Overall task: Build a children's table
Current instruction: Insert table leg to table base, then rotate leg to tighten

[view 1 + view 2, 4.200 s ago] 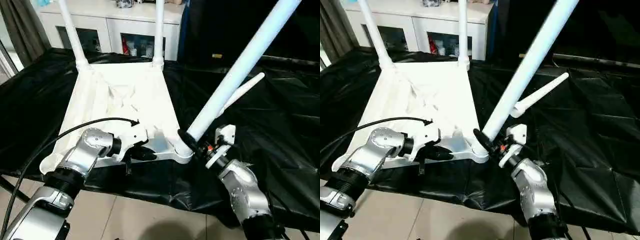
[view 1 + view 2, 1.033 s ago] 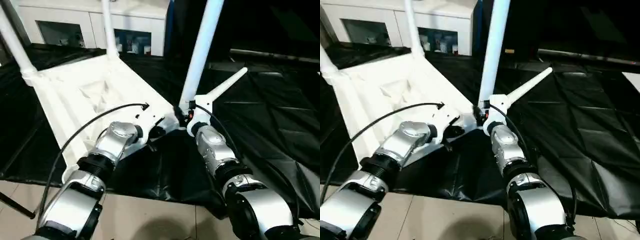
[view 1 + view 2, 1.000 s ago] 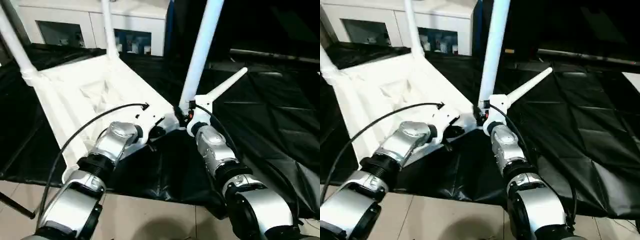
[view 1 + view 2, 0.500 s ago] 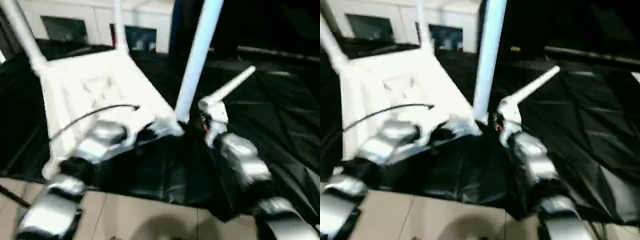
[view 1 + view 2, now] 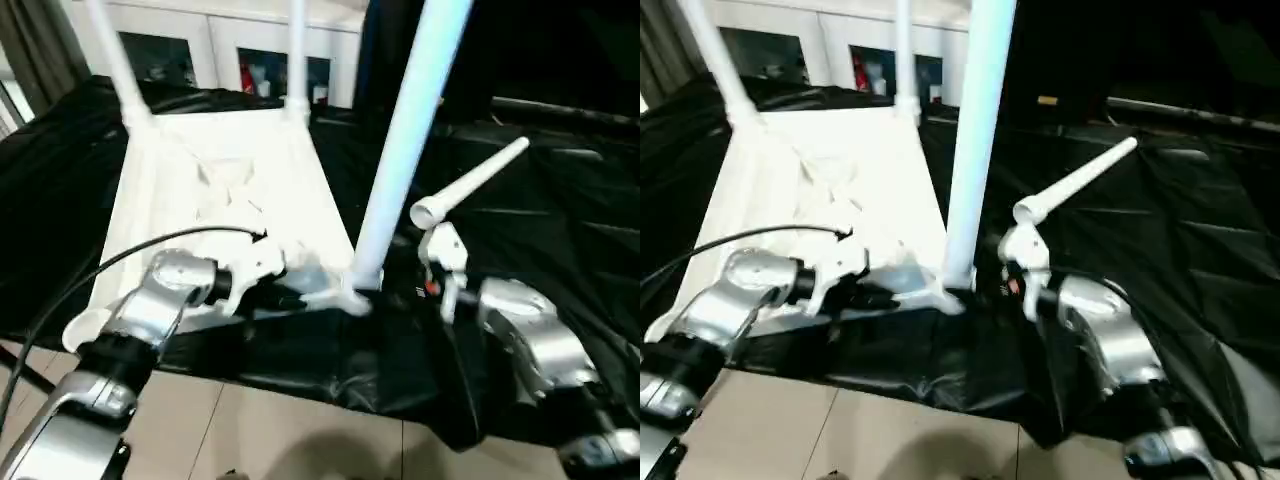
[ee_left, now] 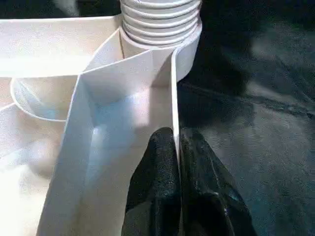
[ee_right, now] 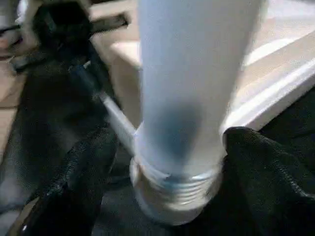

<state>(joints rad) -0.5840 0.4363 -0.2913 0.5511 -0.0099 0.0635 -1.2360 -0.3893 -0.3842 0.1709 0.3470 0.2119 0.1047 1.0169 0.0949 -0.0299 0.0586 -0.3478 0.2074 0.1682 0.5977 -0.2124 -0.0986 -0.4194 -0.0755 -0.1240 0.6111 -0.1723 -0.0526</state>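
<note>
The children's table lies upside down on the black sheet, three legs standing in its sockets. Left tool is clenched on the top's near edge rib. Right tool stands released, its fingers flanking the near leg. A loose leg lies beside it.

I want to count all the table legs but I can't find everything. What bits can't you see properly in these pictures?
- Tops of the three standing legs: cut off by the top edge of the head views.
- Things inside the cabinet: too small and blurred.
- How far the near leg's thread is screwed in: blurred in the right wrist view.
</note>
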